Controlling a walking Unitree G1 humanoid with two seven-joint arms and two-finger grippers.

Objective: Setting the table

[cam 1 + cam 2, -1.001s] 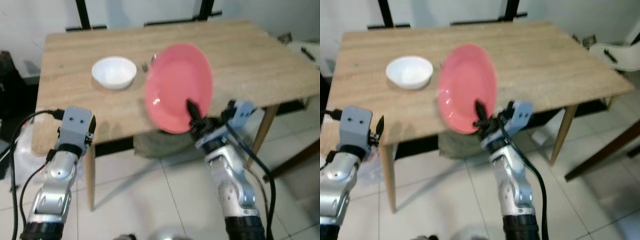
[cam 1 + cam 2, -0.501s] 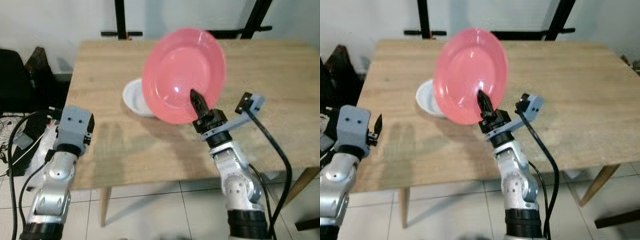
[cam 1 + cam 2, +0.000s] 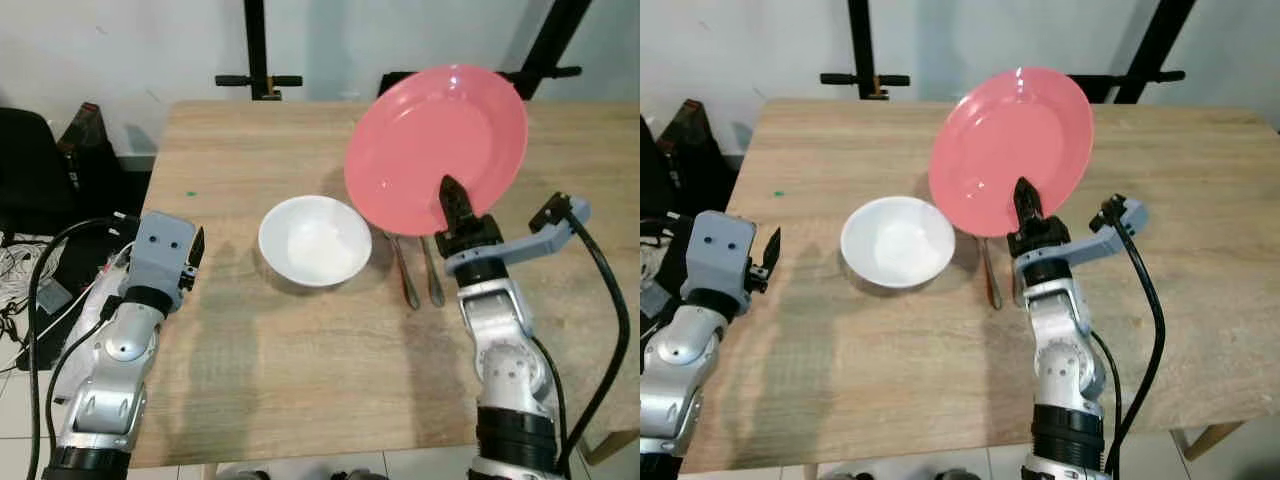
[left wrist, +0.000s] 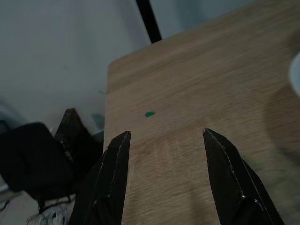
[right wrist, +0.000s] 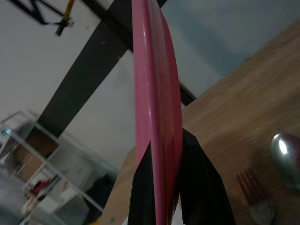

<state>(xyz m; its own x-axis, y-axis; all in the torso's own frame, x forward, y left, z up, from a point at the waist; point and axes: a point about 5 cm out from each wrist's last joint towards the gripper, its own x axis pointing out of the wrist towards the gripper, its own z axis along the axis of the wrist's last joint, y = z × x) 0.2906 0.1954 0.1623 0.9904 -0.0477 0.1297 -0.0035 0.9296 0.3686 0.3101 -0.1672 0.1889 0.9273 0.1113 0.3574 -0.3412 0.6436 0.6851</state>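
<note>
Camera has swung closer since half a second ago. My right gripper (image 3: 450, 192) stays clamped on the round pink plate (image 3: 435, 148), tilted above fork (image 3: 402, 270) and spoon (image 3: 432, 272), white bowl (image 3: 315, 240) now uncovered beside. Left gripper (image 4: 164, 159) fingers apart over light wooden table (image 3: 250, 340); white wall behind.
</note>
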